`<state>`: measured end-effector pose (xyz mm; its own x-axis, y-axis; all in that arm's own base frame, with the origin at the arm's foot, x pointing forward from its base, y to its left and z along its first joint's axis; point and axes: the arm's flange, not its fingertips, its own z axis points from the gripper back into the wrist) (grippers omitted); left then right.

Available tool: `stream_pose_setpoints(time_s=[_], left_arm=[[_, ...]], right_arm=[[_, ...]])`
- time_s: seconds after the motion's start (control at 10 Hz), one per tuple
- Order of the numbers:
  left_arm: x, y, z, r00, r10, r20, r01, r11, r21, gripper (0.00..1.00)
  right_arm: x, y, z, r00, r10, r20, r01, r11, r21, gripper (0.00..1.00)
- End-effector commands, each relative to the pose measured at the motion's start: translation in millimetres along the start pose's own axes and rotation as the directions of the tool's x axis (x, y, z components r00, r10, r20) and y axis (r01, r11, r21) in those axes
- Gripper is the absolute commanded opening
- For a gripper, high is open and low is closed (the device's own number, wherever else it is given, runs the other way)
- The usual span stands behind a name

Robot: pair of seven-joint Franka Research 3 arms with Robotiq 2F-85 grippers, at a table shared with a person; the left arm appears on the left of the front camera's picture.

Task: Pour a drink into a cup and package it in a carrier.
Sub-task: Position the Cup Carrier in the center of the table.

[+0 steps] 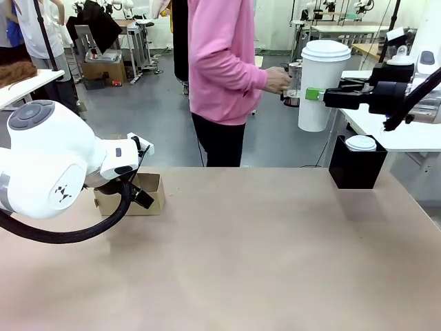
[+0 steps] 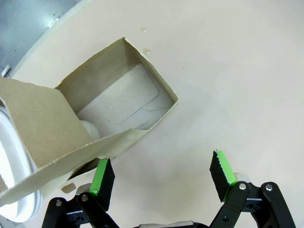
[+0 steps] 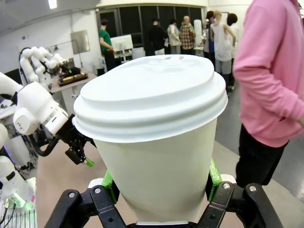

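- Right gripper (image 1: 315,94), black with green pads: clamped on tall white paper cup (image 1: 315,114) with domed plastic lid (image 1: 326,50), high at far right.
- Left gripper (image 2: 161,171): jaws wide apart, holding nothing, just beside brown cardboard carrier (image 2: 47,123) at left.
- Risk: smooth tapered wall may slip or crush; thin carrier sides may fold under an off-centre landing.

The front camera looked across the table (image 1: 262,262) toward the person (image 1: 220,69) at its far side. The left wrist camera pointed down, close over the carrier (image 2: 95,80) — the right wrist one looked level past the cup (image 3: 156,166), sharing that person
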<state>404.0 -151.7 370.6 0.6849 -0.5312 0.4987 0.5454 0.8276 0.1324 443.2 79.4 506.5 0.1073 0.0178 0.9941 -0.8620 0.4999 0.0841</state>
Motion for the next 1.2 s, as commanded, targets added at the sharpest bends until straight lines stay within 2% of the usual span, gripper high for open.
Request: stream_pose_setpoints(time_s=[0.0, 0.2, 0.5, 0.8, 1.0, 1.1], left_arm=[[-0.5, 0.3, 0.3, 1.000, 0.001, 0.000, -0.001, 1.000, -0.001, 1.00], [0.0, 0.0, 0.0, 1.000, 0.000, 0.000, 0.000, 1.000, 0.000, 1.00], [18.6, 11.8, 59.3, 0.996, 0.062, -0.060, -0.061, 0.998, 0.012, 1.00], [52.8, 17.1, 113.1, 0.985, 0.132, -0.110, -0.129, 0.991, 0.028, 1.00], [81.4, 25.3, 124.2, 0.955, 0.218, -0.201, -0.207, 0.975, 0.076, 1.00], [93.7, 30.4, 123.2, 0.941, 0.259, -0.219, -0.244, 0.965, 0.092, 1.00]], right_arm=[[5.7, 1.0, -1.9, 1.000, 0.006, 0.000, -0.006, 1.000, -0.014, 0.81], [5.7, 1.0, -1.9, 1.000, 0.006, 0.000, -0.006, 1.000, -0.014, 0.81], [5.7, 1.0, -1.9, 1.000, 0.006, 0.000, -0.006, 1.000, -0.014, 0.81], [5.7, 1.0, -1.9, 1.000, 0.006, 0.000, -0.006, 1.000, -0.014, 0.81], [5.7, 1.0, -1.9, 1.000, 0.006, 0.000, -0.006, 1.000, -0.014, 0.81], [5.7, 1.0, -1.9, 1.000, 0.006, 0.000, -0.006, 1.000, -0.014, 0.81]])
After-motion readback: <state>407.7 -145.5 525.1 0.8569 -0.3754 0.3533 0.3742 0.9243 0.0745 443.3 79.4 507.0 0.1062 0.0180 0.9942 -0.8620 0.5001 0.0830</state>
